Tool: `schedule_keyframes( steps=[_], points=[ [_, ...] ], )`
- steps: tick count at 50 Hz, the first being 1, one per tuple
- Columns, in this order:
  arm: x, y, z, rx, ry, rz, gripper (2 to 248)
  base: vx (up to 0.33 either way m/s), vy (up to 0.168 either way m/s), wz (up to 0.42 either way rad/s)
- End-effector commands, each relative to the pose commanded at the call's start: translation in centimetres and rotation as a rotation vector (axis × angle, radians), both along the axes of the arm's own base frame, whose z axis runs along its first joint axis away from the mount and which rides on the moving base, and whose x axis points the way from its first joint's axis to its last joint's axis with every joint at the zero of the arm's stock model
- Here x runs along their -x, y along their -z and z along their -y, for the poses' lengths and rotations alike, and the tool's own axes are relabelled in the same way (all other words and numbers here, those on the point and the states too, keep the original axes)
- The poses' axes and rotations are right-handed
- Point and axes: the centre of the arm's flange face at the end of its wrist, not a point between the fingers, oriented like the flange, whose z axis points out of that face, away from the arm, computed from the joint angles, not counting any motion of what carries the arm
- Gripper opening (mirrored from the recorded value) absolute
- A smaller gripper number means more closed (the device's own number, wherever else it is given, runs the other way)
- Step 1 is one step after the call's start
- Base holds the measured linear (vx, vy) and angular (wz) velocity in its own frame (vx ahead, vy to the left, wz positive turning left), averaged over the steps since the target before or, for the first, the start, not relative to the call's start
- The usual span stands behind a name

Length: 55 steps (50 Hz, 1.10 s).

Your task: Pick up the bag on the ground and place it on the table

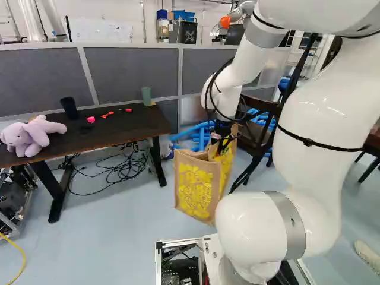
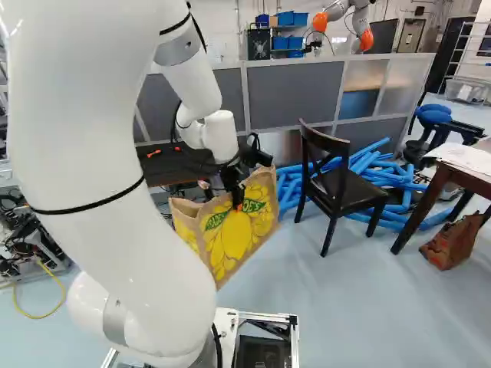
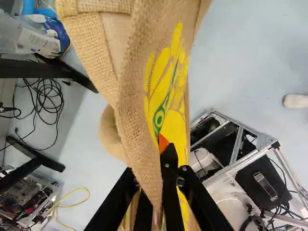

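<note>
My gripper (image 1: 224, 142) is beside the dark chair in the left base view, shut on the upper edge of the tan bag (image 1: 195, 185) with yellow print. In the right base view the bag (image 2: 238, 226) hangs tilted below the fingers; whether its lowest corner touches the floor is hard to tell. In the wrist view a fold of burlap passes between the fingertips of the gripper (image 3: 158, 150); one orange pad shows and the fabric hides the other. The dark table (image 1: 127, 123) stands left of the bag in the left base view.
On the table are a purple plush toy (image 1: 32, 135), a black cup (image 1: 69, 107), a green cup (image 1: 146, 96) and small red and pink things. A dark chair (image 2: 341, 184), blue tubes (image 2: 383, 172) and a brown paper bag (image 2: 453, 241) stand or lie rightward. Another robot (image 2: 345, 15) is beyond the partition.
</note>
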Motion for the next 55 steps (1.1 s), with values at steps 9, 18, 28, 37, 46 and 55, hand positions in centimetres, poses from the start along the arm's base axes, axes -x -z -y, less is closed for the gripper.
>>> schedule_keyframes(
  steps=[9, 18, 28, 37, 46, 55],
  points=[
    [0.0, -1.3, -0.1, 0.001, -0.001, -0.003, 22, 0.0, 0.0, 0.0],
    [0.0, -2.7, -0.2, 0.002, -0.002, -0.007, 22, 0.0, 0.0, 0.0],
    [0.1, -4.2, -0.2, 0.003, -0.003, -0.012, 22, 0.0, 0.0, 0.0],
    [0.1, -5.6, -0.3, 0.004, -0.004, -0.02, 22, 0.0, 0.0, 0.0],
    [0.2, -6.9, -0.4, 0.005, -0.005, -0.033, 22, 0.0, 0.0, 0.0],
    [0.3, -8.3, -0.5, 0.005, -0.005, -0.046, 22, 0.0, 0.0, 0.0]
  ],
)
